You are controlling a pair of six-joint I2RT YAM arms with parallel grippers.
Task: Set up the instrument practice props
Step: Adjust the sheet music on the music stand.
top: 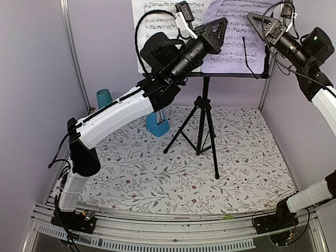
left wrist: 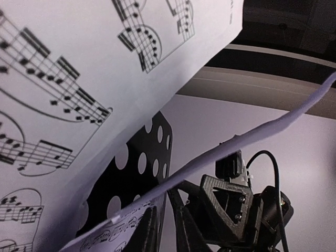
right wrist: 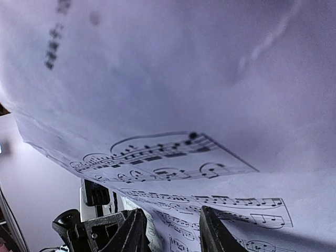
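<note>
The black tripod music stand (top: 204,118) stands on the flower-patterned tabletop (top: 252,163) towards the back wall, its three legs splayed. Its perforated tray (left wrist: 134,173) is at the top, dark metal with round holes. Two printed pages lean on it: the white sheet-music page (top: 157,21) on the left and the lavender sheet-music page (top: 236,39) on the right, slightly overlapping the white one. Both carry black staves, beamed notes and slurs. I can read no title or words on either, only notation.

The small blue pyramid metronome (top: 157,125) sits on the tabletop to the left of the stand's legs, under the raised left arm. A teal cup (top: 103,97) stands further left by the wall.

Both arms reach up to the tray. The left arm's fingers (left wrist: 145,233) are drawn close together at the upper left part of the lavender page. I cannot tell whether they pinch it. The right arm's fingers (right wrist: 128,233) are parted, with the lavender page showing through the gap between them.
</note>
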